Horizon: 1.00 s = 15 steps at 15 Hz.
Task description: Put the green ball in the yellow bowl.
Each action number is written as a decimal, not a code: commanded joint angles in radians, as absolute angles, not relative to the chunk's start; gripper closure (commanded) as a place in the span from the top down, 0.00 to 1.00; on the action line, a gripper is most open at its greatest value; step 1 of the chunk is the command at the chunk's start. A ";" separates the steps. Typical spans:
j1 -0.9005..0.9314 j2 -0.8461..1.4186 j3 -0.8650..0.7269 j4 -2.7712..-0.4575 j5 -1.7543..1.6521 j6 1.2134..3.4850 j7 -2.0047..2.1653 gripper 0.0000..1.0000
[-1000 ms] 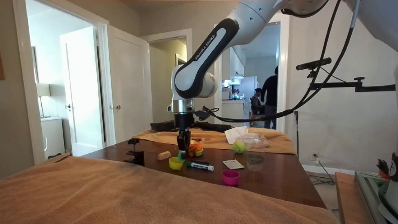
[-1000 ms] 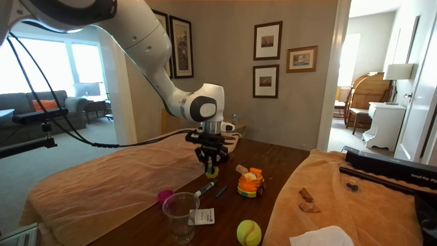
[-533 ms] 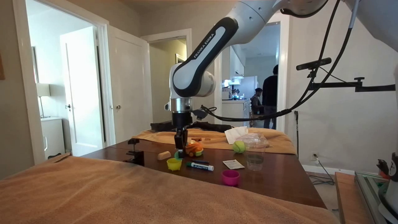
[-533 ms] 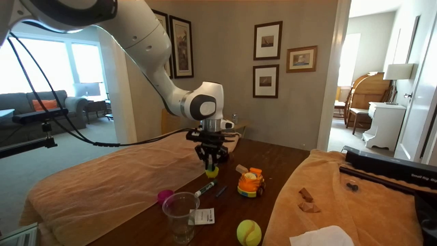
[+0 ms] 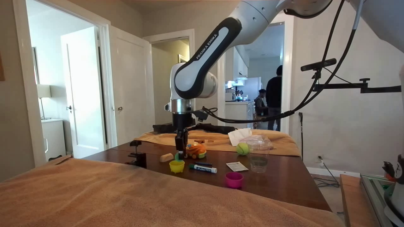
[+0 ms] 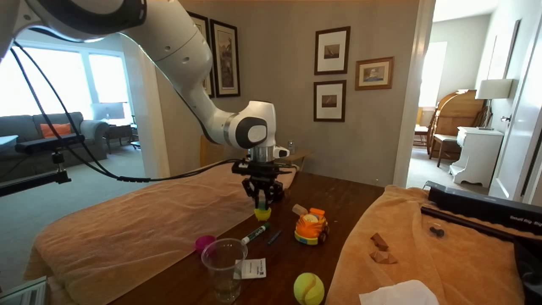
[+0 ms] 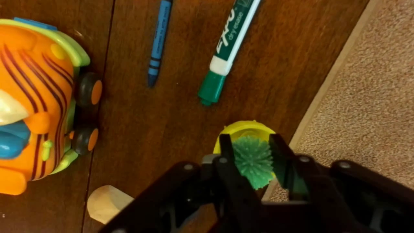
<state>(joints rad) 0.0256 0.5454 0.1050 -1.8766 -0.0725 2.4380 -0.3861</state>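
Note:
My gripper is opening around the spiky green ball, which sits between its two fingers. The yellow bowl stands upright on the table, directly behind and below the ball in the wrist view; the fingers and ball cover much of it. In an exterior view the green ball is just above the rim of the yellow bowl, with the gripper pointing down. In an exterior view the gripper is right over the yellow bowl. Whether the ball touches the bowl I cannot tell.
A green marker and a blue crayon lie close by. An orange toy car and a wooden block are near the bowl. A magenta cup, a clear cup and a tennis ball stand farther off.
In an exterior view my gripper and the green ball have moved left and slightly up. The yellow bowl shifted a little left early on, then stayed still.

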 commanded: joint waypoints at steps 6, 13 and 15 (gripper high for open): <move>0.048 0.473 0.128 -1.903 -0.086 2.331 -0.361 0.99; 0.145 0.242 0.064 -2.063 -0.173 2.262 -0.001 1.00; 0.156 0.159 0.063 -2.130 -0.174 2.262 0.103 1.00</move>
